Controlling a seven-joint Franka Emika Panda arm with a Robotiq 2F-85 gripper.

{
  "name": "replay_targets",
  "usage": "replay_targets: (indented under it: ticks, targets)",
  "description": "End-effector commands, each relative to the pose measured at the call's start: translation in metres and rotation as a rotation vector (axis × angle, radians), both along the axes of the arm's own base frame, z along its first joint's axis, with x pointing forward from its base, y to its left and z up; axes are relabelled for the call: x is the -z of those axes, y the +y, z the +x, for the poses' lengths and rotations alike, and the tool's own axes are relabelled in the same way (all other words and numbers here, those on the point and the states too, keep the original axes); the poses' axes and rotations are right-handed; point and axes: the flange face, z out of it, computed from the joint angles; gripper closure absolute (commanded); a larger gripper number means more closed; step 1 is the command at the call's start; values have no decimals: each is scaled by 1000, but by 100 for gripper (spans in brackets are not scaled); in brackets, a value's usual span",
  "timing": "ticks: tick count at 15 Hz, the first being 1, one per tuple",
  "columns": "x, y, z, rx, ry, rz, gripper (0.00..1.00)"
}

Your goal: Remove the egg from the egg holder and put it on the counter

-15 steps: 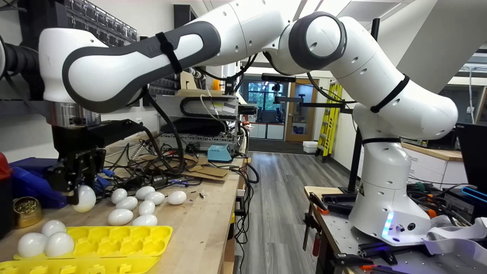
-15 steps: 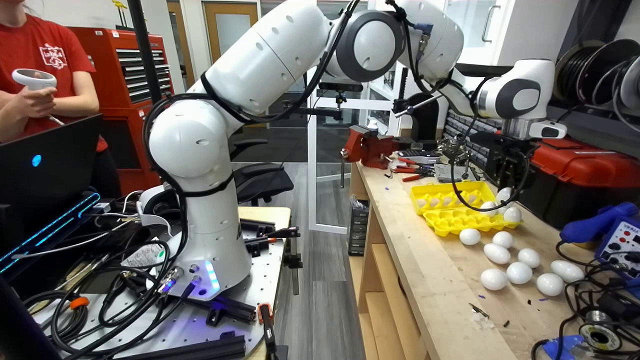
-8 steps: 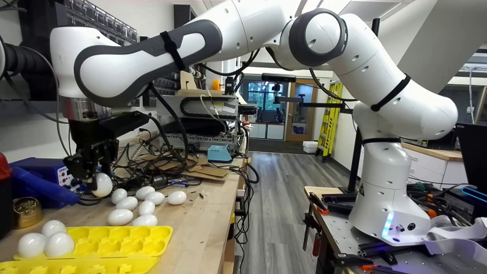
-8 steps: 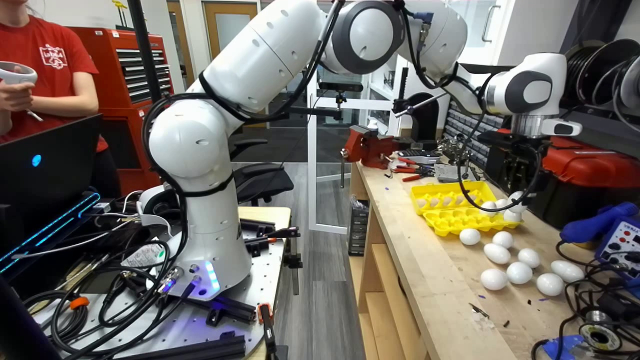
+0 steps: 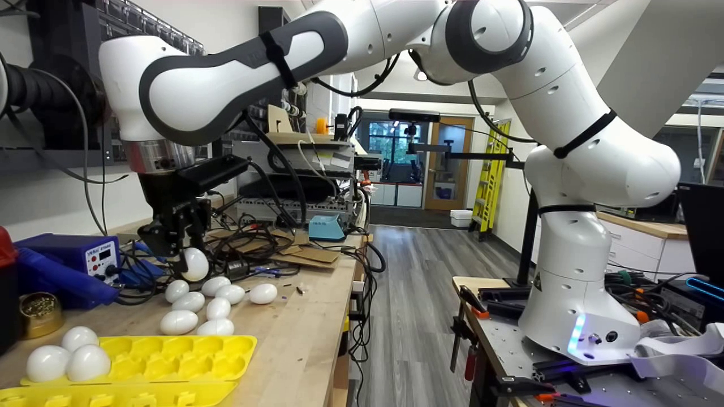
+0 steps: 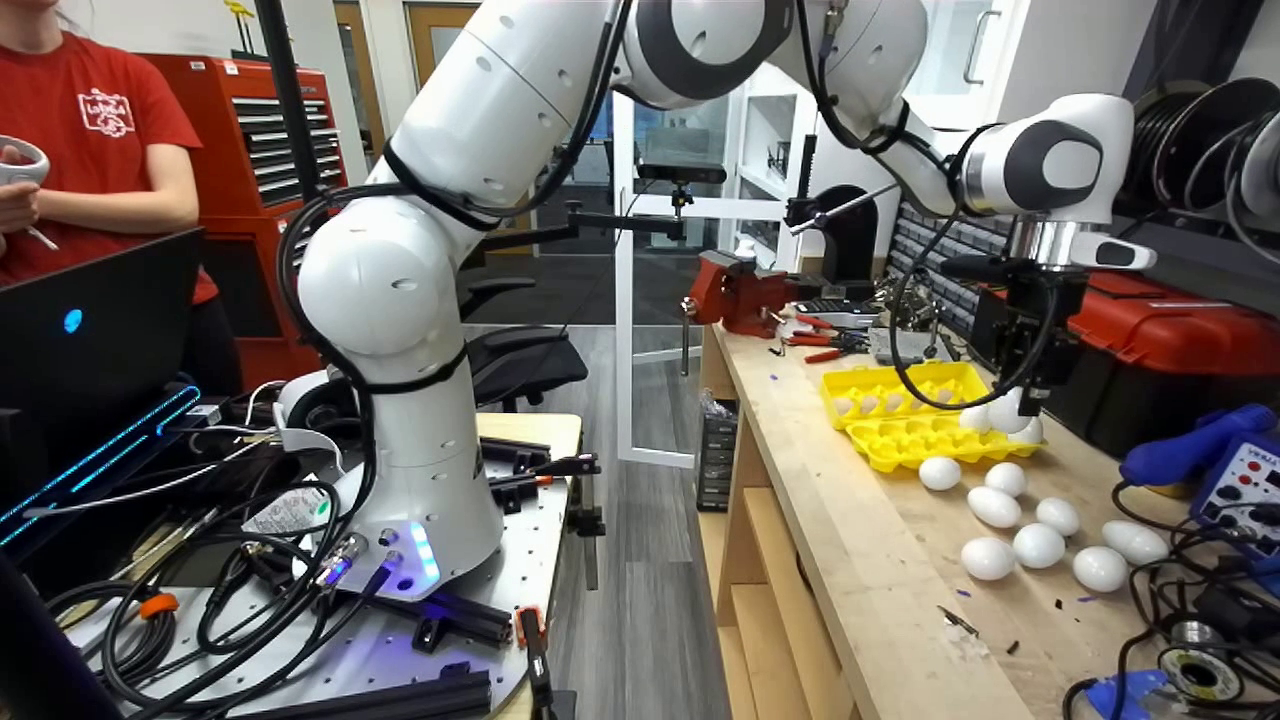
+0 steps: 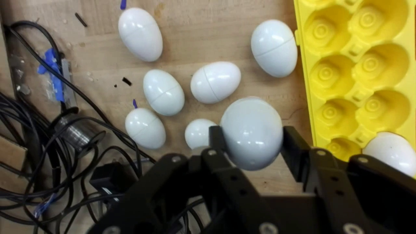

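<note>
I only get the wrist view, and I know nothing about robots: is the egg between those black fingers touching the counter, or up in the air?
Observer: In the air. An exterior view shows the egg held above the counter.
Visitor: At my picture's edge I see part of the yellow holder. How full is it?
Observer: Three white eggs sit bunched at one end; your view shows part of just one.
Visitor: Is anybody around?
Observer: Yes: in an exterior view, a person in red holds a white device.
</note>
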Motion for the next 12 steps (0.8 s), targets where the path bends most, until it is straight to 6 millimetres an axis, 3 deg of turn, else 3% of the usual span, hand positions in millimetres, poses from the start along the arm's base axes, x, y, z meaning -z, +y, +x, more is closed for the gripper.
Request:
replay_targets:
  ticks: [1, 6, 12]
  targets:
    - [-6, -11, -40, 57, 67, -25, 77]
    - [21, -25, -67, 107, 158, -32, 77]
    - [59, -38, -83, 139, 229, -27, 77]
